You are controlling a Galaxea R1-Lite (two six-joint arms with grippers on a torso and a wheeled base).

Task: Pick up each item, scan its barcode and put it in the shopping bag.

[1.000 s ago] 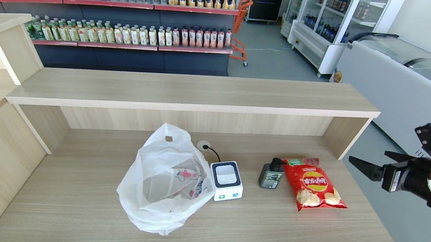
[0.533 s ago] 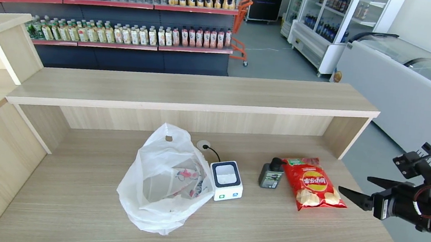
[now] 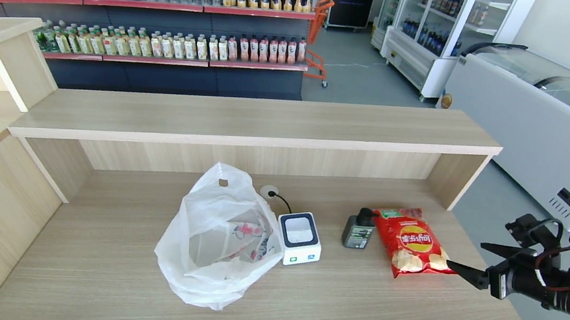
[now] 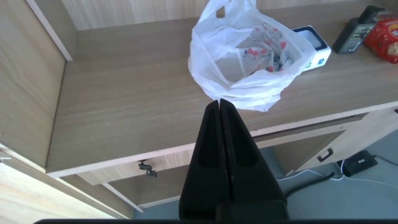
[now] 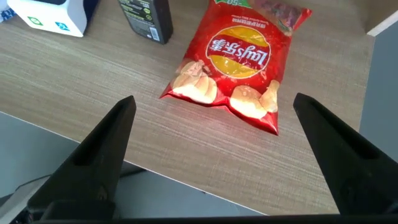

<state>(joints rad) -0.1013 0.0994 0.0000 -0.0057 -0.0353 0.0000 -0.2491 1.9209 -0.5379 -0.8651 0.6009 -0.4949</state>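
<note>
Hovering beside the chip bag (image 3: pixel 418 244), right fingers (image 3: pixel 469 274) gape wide, left fingers (image 4: pixel 214 140) seemingly pressed together.

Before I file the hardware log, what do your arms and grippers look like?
Both are black. The right gripper has two long tapering fingers, a cylindrical wrist with a white label, and looped red and black cables. The left gripper has similar tapering fingers.

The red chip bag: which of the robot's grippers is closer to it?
The right. The right gripper, open, sits just off a corner of the chip bag, at the counter edge. The left gripper, shut, is back beyond the counter's front edge, nearer the shopping bag.
</note>
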